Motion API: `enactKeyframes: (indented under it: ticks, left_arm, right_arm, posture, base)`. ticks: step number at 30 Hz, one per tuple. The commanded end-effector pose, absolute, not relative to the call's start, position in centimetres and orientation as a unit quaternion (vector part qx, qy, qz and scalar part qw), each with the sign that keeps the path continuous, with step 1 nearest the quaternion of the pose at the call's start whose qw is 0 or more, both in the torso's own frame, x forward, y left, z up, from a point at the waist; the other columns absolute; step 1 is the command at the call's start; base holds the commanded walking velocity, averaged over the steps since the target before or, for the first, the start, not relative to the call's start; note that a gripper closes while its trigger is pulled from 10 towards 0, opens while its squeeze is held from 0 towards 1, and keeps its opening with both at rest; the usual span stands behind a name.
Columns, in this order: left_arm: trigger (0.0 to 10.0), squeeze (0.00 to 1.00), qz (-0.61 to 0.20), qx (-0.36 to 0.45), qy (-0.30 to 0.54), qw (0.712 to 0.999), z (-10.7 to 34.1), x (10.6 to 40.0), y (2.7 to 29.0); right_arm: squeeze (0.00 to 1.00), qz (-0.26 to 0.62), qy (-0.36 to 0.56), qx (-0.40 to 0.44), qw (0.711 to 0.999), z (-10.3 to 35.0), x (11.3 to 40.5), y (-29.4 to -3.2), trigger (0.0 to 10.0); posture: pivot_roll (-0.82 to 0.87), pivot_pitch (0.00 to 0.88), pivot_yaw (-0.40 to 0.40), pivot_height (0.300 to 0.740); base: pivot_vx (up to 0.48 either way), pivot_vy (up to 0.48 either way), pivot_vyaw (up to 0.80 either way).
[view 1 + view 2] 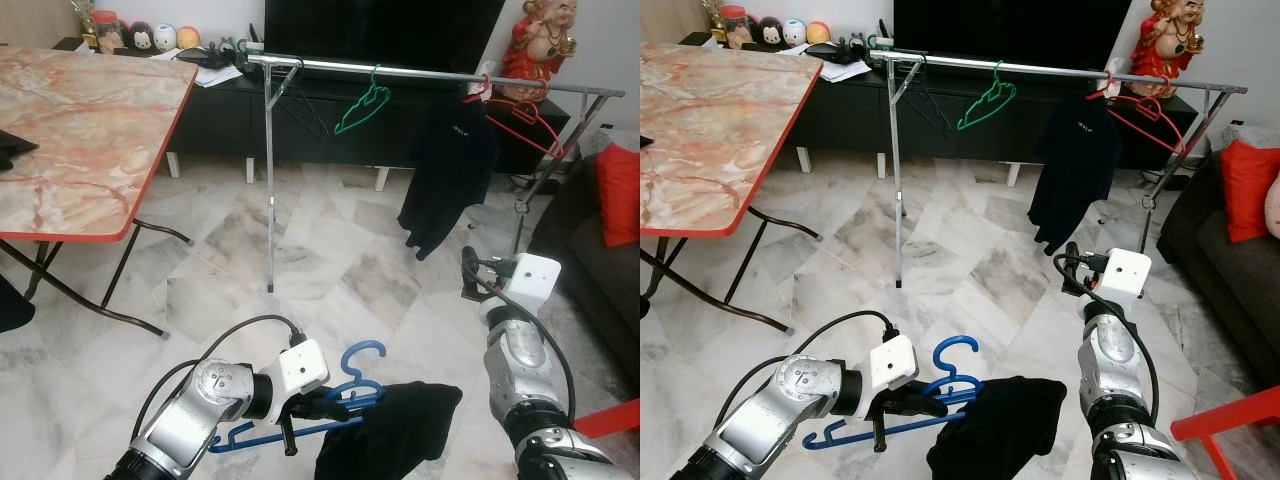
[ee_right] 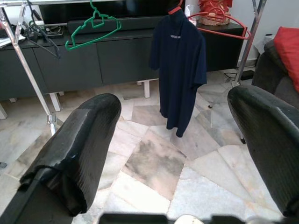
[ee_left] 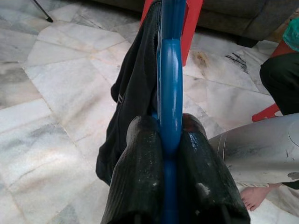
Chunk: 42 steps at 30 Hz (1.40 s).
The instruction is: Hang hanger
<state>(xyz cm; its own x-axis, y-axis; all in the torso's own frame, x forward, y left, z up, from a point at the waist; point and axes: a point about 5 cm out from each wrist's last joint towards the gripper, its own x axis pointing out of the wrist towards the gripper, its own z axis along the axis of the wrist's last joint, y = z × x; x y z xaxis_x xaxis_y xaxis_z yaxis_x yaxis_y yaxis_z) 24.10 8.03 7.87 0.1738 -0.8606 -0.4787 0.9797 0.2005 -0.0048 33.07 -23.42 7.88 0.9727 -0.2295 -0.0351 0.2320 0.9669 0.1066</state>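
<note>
Hanger [image 1: 330, 400] with shirt [image 1: 395, 430] we are gripping in clenched left jaws, right jaws spread idle, holding it low and still.

A: What stands on the left?
B: A folding table [image 1: 90, 110] with a pink marble top and red edge, on a pale marble floor [image 1: 330, 270].

A: And further back?
B: A low black cabinet [image 1: 330, 125] under a dark television [image 1: 380, 30], with a red figurine [image 1: 540, 40] at its right end. A red cushion [image 1: 618, 195] lies on a dark sofa [image 1: 590, 250].
</note>
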Motion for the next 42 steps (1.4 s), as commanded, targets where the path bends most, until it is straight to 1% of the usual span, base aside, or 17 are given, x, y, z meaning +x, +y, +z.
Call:
enactKeyframes:
  ticks: [1,7,8,9,18,19,20,32,33,40,42]
  left_arm:
    - [10.0,0.0,-0.622,0.155,0.172,0.748,8.4,24.2,7.4]
    - [10.0,0.0,-0.622,0.155,0.173,0.748,8.4,24.2,7.4]
    - [10.0,0.0,-0.621,0.155,0.173,0.749,8.4,24.2,7.4]
    - [10.0,0.0,-0.621,0.155,0.172,0.749,8.4,24.2,7.4]
    - [10.0,0.0,-0.62,0.156,0.172,0.749,8.4,24.3,7.4]
    - [10.0,0.0,-0.62,0.156,0.172,0.749,8.4,24.3,7.4]
    - [10.0,0.0,-0.62,0.155,0.172,0.749,8.4,24.3,7.4]
    - [10.0,0.0,-0.62,0.155,0.172,0.749,8.4,24.3,7.3]
    - [10.0,0.0,-0.62,0.154,0.173,0.75,8.4,24.2,7.3]
    - [10.0,0.0,-0.616,0.156,0.172,0.753,8.3,24.3,7.5]
    - [10.0,0.0,-0.609,0.156,0.168,0.759,8.4,24.5,7.6]
  right_arm:
    - [0.0,-0.114,0.0,0.05,0.992,8.6,33.4,-23.5,0.0]
    - [0.0,-0.113,0.003,0.044,0.993,8.5,33.4,-23.4,0.0]
    - [0.0,-0.111,0.006,0.04,0.993,8.4,33.5,-23.3,7.6]
    - [0.0,-0.111,0.007,0.039,0.993,8.4,33.5,-23.3,10.0]
    - [0.0,-0.116,0.012,0.051,0.992,8.3,33.6,-23.2,10.0]
    - [0.99,-0.116,0.012,0.053,0.992,8.3,33.5,-23.3,10.0]
    - [1.0,-0.117,0.012,0.055,0.992,8.3,33.5,-23.3,10.0]
    - [1.0,-0.113,0.014,0.053,0.992,8.2,33.6,-23.1,10.0]
    - [0.0,-0.115,0.018,0.048,0.992,8.1,33.5,-23.2,10.0]
    - [0.0,-0.128,0.031,0.04,0.991,7.6,33.1,-23.8,10.0]
    - [0.0,-0.132,0.03,0.038,0.99,7.6,33.0,-24.2,10.0]
  posture:
    - [0.0,0.0,-0.141,0.74]
    - [0.0,0.0,-0.143,0.74]
    - [0.0,0.0,-0.143,0.74]
    - [0.0,0.0,-0.143,0.74]
    - [0.0,0.0,-0.144,0.74]
    - [0.0,0.0,-0.144,0.74]
    - [0.0,0.0,-0.144,0.74]
    - [0.0,0.0,-0.145,0.74]
    - [0.0,0.0,-0.145,0.74]
    - [0.0,0.0,-0.144,0.74]
    - [0.0,0.0,-0.144,0.74]
  base:
    - [0.0,0.0,0.0]
    - [0.0,0.0,0.0]
    - [0.0,0.0,0.0]
    - [0.0,0.0,0.0]
    - [0.0,0.0,0.0]
    - [0.0,0.0,0.0]
    - [0.0,0.0,0.0]
    - [0.0,0.0,0.0]
    - [0.0,0.0,0.0]
    - [0.0,0.0,0.0]
    - [0.0,0.0,0.0]
